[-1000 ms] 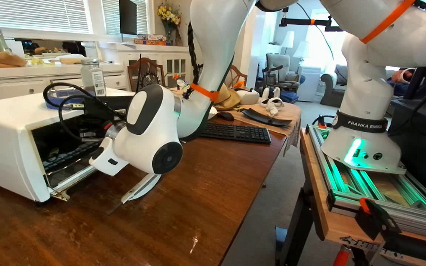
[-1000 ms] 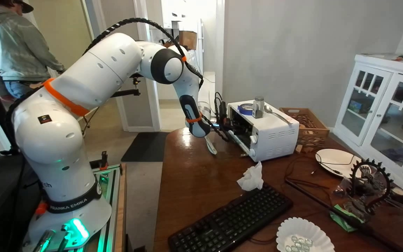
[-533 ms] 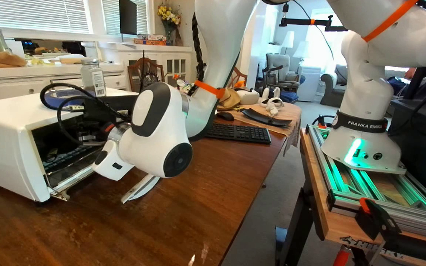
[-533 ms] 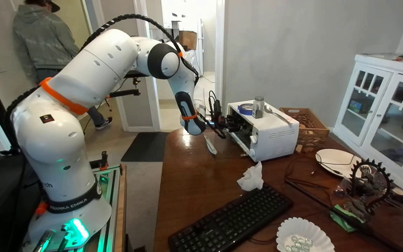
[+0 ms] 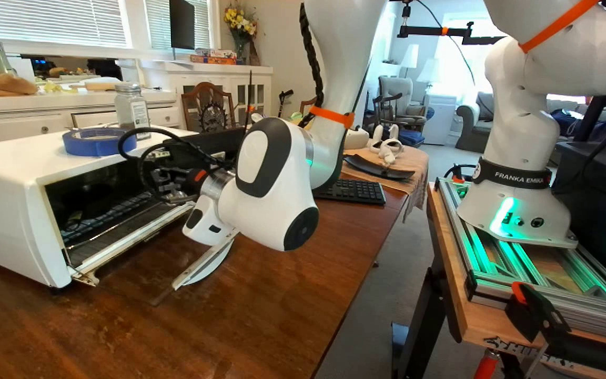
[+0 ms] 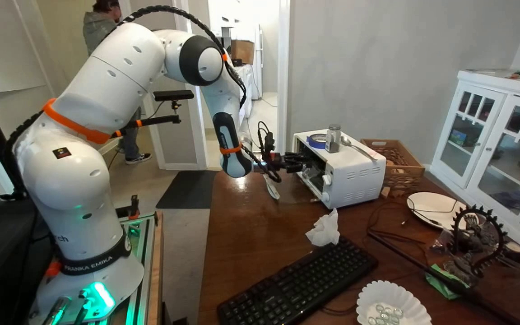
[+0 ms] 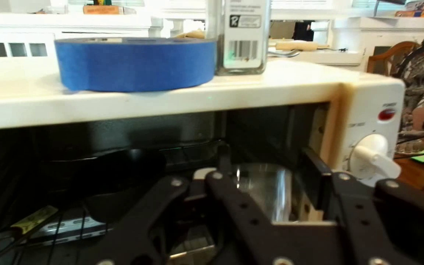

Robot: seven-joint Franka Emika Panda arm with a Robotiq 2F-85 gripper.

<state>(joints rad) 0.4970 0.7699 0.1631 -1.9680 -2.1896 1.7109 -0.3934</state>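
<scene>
The clear cup (image 7: 265,187) is at the toaster oven's open front, near the far edge of the surface (image 6: 242,253) in an exterior view. In your wrist view it shows between your fingers (image 7: 317,176); contact is unclear. By the oven top's front edge lies a blue tape roll (image 7: 134,66), a labelled jar (image 7: 245,44) just beside it.

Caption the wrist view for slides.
Gripper hand at a toaster oven, a clear container showing between its fingers, blue tape and jar above.
</scene>
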